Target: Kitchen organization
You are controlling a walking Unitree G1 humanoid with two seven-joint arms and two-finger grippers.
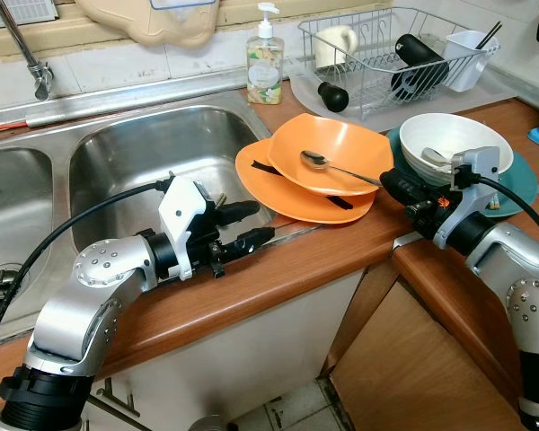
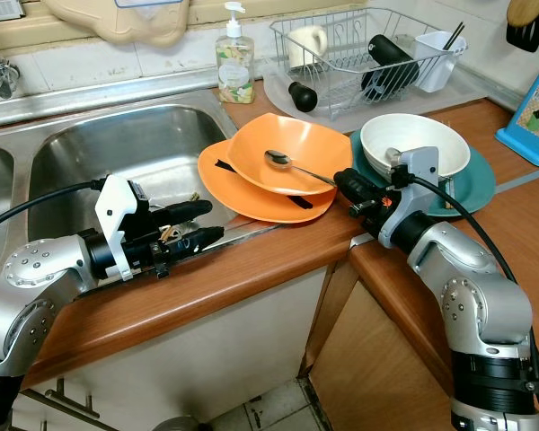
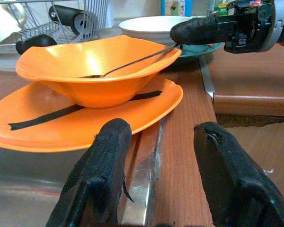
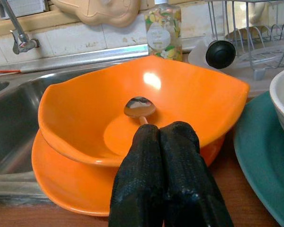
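Spoon (image 1: pixel 328 165) handle is being clenched by right fingers (image 4: pixel 173 189) for lifting out of orange bowl (image 1: pixel 341 153); left fingers (image 3: pixel 106 175) are waiting released at bench front edge.

Orange bowl (image 1: pixel 337 153) stacked on an orange plate (image 1: pixel 292 193), spoon (image 1: pixel 316 160) inside.
The metal spoon lies bowl-end down in the orange bowl, handle slanting right over the rim; bowl and plate sit on the wooden counter just right of the sink.
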